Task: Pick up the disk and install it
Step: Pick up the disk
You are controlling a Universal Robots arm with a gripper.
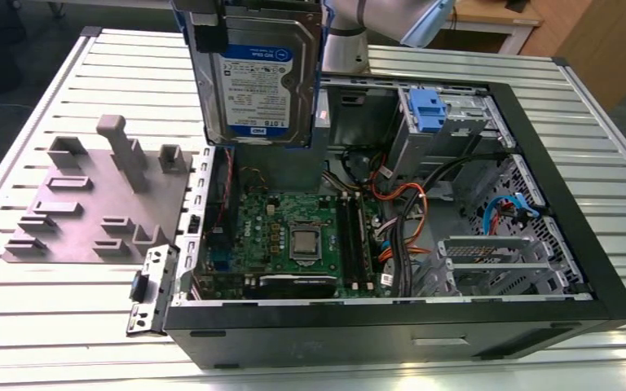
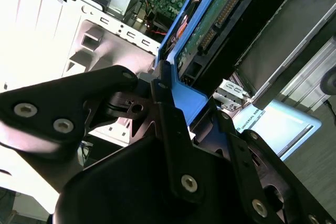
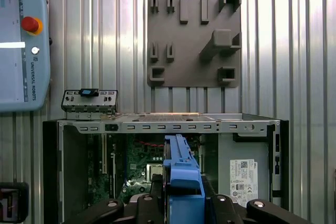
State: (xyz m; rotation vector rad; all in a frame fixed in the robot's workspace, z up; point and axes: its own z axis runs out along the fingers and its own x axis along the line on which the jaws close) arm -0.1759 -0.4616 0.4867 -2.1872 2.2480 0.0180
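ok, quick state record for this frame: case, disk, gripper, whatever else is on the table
computer case: on its side, panel off, motherboard exposed
disk: upright in the air above the case, not in a bay
gripper: shut on the disk's blue carrier
table: grey fixture plate beside the case, exterior view's left

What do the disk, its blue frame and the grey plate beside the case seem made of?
Disk: probably metal, silvery matte casing with paper-like label. Blue frame: likely plastic, uniform glossy colour. Grey plate: possibly plastic, matte, evenly grey; uncertain.
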